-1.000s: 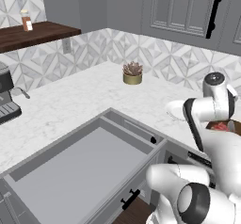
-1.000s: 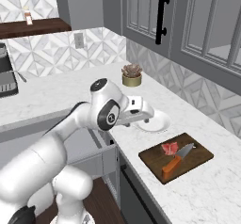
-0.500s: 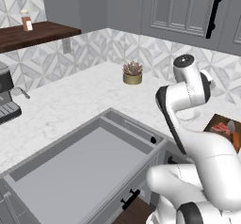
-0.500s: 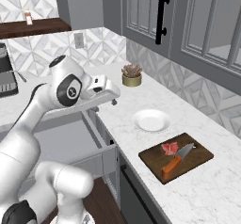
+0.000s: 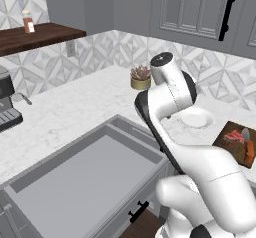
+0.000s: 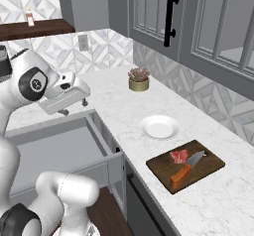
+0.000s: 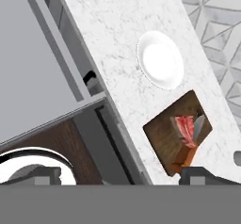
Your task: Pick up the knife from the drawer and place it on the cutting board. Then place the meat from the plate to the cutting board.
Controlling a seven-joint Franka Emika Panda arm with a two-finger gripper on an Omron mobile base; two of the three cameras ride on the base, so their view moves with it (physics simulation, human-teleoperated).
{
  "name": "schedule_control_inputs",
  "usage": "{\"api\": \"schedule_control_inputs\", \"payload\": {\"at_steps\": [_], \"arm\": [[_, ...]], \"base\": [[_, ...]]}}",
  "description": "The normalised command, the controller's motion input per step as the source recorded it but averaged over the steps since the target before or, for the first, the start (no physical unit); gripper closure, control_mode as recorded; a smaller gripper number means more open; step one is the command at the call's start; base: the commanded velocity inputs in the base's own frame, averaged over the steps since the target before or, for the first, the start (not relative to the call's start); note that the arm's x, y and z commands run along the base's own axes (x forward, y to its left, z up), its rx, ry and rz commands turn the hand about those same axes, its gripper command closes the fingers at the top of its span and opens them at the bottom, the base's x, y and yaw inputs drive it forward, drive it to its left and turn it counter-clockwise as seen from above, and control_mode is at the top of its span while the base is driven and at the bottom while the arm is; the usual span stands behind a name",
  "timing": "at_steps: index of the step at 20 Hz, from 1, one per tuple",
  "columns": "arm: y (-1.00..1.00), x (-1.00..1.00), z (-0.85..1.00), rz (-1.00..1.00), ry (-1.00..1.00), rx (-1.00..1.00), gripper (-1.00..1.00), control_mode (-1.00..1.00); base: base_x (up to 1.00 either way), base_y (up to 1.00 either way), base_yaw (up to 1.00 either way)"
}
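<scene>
The dark brown cutting board (image 6: pixel 201 168) (image 5: pixel 227 132) (image 7: pixel 160 133) lies on the counter's right part. On it rest the red meat (image 6: pixel 178 156) (image 5: pixel 233 137) (image 7: pixel 185 127) and, beside it, the orange-handled knife (image 6: pixel 185 167) (image 5: pixel 248 151) (image 7: pixel 190 156). The white plate (image 6: pixel 159 127) (image 5: pixel 194 119) (image 7: pixel 160 60) is bare, just left of the board. The grey drawer (image 6: pixel 47 150) (image 5: pixel 85 182) (image 7: pixel 28 68) stands pulled out with nothing on its floor. My gripper (image 6: pixel 74 107) (image 7: pixel 124 176) hangs open and holds nothing, high over the drawer's right rim, well apart from the board.
A small potted plant (image 6: pixel 139 78) (image 5: pixel 140 77) stands near the backsplash. A coffee machine (image 5: pixel 7 104) sits at the far left under a wooden shelf (image 5: pixel 35 34). Grey wall cabinets with black handles (image 6: pixel 170 14) hang above the counter.
My arm has swung left, away from the plate and board, to above the open drawer. The jaws stayed open. Meat and knife lie unmoved on the board.
</scene>
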Motion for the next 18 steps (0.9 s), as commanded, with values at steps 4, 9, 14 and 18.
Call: {"api": "schedule_control_inputs", "payload": {"at_steps": [4,9,14,18], "arm": [[0.78,-0.64,-0.19,0.13,0.0,-0.01,-1.0,-1.0],[0.33,-0.64,-0.52,0.11,0.02,0.0,-1.0,-1.0],[0.12,-0.57,-0.68,0.07,0.06,0.0,-1.0,-1.0],[0.02,-0.34,-0.64,0.04,0.11,0.0,-1.0,-1.0]], "base": [[0.0,0.0,0.0],[0.0,0.0,0.0],[0.0,0.0,0.0],[0.0,0.0,0.0]]}}
